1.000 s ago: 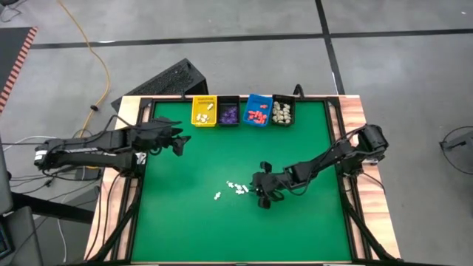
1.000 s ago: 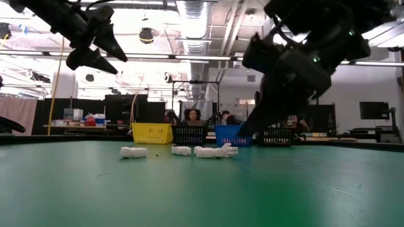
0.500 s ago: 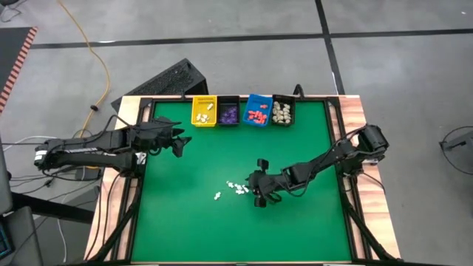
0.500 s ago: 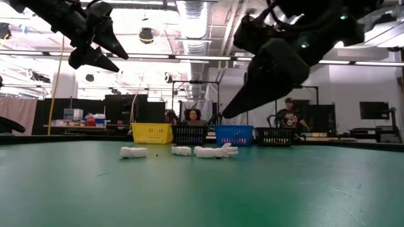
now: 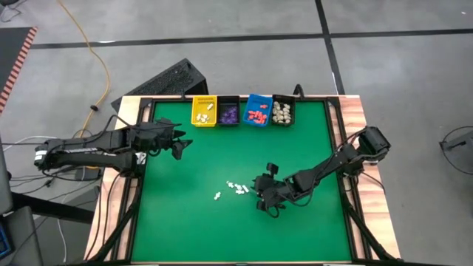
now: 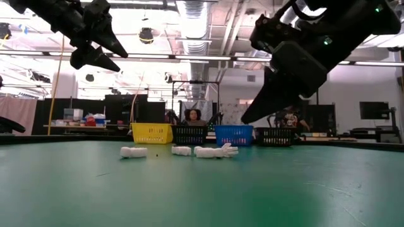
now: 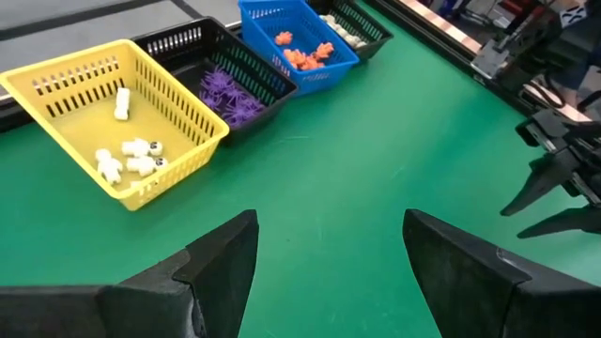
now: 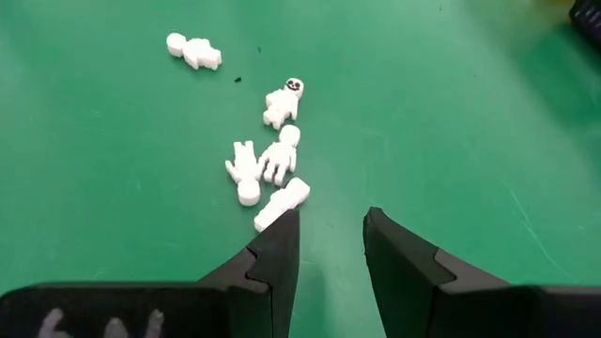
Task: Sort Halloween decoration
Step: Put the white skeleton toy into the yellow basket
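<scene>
Several small white figures point(image 8: 268, 160) lie flat on the green table near its middle point(image 5: 236, 188); one lies apart point(image 8: 192, 52). In the low view the white figures point(image 6: 180, 151) form a row. My right gripper point(image 8: 331, 221) hovers just right of them point(image 5: 261, 199), open and holding nothing, raised above the table point(image 6: 252, 116). My left gripper point(image 7: 329, 235) waits open over the table's left part point(image 5: 179, 144), high up point(image 6: 107, 53).
Four bins stand along the far edge: a yellow bin point(image 5: 204, 111) with white figures point(image 7: 127, 160), a black bin point(image 5: 229, 112) with purple pieces, a blue bin point(image 5: 257, 111) with orange pieces, and a black bin point(image 5: 282, 111) with cream pieces. People sit in the room behind point(image 6: 191, 116).
My right gripper has risen from close above the table, swung a little toward the white figures, then drawn back toward the near edge, its arm turning. The figures have stayed where they were. The left arm has kept still.
</scene>
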`<action>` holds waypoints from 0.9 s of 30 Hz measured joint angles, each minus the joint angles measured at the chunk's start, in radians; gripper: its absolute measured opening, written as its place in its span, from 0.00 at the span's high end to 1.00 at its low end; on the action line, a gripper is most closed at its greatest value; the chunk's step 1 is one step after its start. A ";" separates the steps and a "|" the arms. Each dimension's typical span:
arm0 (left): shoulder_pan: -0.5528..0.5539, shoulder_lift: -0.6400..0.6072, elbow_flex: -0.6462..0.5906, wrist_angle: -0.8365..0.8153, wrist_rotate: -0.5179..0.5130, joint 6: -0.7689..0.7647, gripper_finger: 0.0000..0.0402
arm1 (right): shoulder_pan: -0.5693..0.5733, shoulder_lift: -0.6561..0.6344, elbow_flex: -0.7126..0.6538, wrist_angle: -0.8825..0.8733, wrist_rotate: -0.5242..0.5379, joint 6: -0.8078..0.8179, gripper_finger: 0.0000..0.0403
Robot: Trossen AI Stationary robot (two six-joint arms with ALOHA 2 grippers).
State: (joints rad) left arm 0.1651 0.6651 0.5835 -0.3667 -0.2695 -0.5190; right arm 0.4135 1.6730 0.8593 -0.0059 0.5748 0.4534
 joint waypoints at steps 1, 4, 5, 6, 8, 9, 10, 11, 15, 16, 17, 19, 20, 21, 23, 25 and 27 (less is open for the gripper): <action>0.000 0.000 0.000 0.000 0.000 0.000 0.36 | 0.000 0.000 0.000 0.002 0.000 0.000 0.64; 0.000 0.000 0.000 0.000 -0.001 0.000 0.36 | -0.001 0.000 0.000 0.002 0.000 0.000 0.64; 0.000 0.000 0.000 0.000 -0.001 0.000 0.36 | -0.001 0.000 0.000 0.002 0.000 0.000 0.63; 0.000 0.000 0.000 0.000 -0.001 0.000 0.36 | -0.001 0.000 0.000 0.002 0.000 0.000 0.63; 0.000 0.000 0.000 0.000 -0.005 0.001 0.36 | -0.001 0.008 0.000 0.008 0.000 0.003 0.62; 0.000 0.000 0.000 0.000 -0.006 0.002 0.36 | -0.001 0.016 0.000 0.024 0.000 0.005 0.61; 0.000 0.000 0.000 0.000 -0.006 0.005 0.36 | -0.001 0.025 0.000 0.039 -0.001 0.008 0.60; 0.000 0.000 0.000 -0.001 -0.006 0.009 0.36 | -0.001 0.042 0.000 0.061 -0.003 0.011 0.58; 0.000 0.000 0.000 0.000 -0.006 0.011 0.36 | -0.001 0.116 0.000 0.175 -0.043 0.027 0.51; 0.000 0.000 0.000 0.000 -0.006 0.011 0.36 | -0.001 0.130 0.000 0.204 -0.050 0.028 0.49; 0.000 0.000 0.000 -0.001 -0.006 0.011 0.36 | -0.001 0.136 0.000 0.224 -0.052 0.029 0.47; 0.000 0.000 0.000 0.000 -0.006 0.014 0.36 | -0.001 0.139 0.000 0.242 -0.052 0.039 0.45; 0.000 0.000 0.000 0.000 -0.006 0.020 0.36 | -0.001 0.139 0.001 0.242 -0.052 0.046 0.44; 0.000 0.000 0.000 -0.001 -0.006 0.028 0.36 | 0.000 0.139 0.001 0.239 -0.052 0.048 0.44; 0.000 0.000 0.000 0.000 -0.007 0.040 0.36 | 0.002 0.140 0.000 0.234 -0.052 0.052 0.44; 0.000 0.000 0.000 0.000 -0.008 0.045 0.36 | 0.004 0.140 0.000 0.232 -0.052 0.053 0.44; 0.000 0.000 0.000 -0.001 -0.016 0.045 0.36 | 0.005 0.140 0.000 0.220 -0.052 0.055 0.45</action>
State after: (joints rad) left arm 0.1652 0.6655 0.5835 -0.3676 -0.2858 -0.4739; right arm 0.4186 1.8130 0.8597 0.2140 0.5229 0.5079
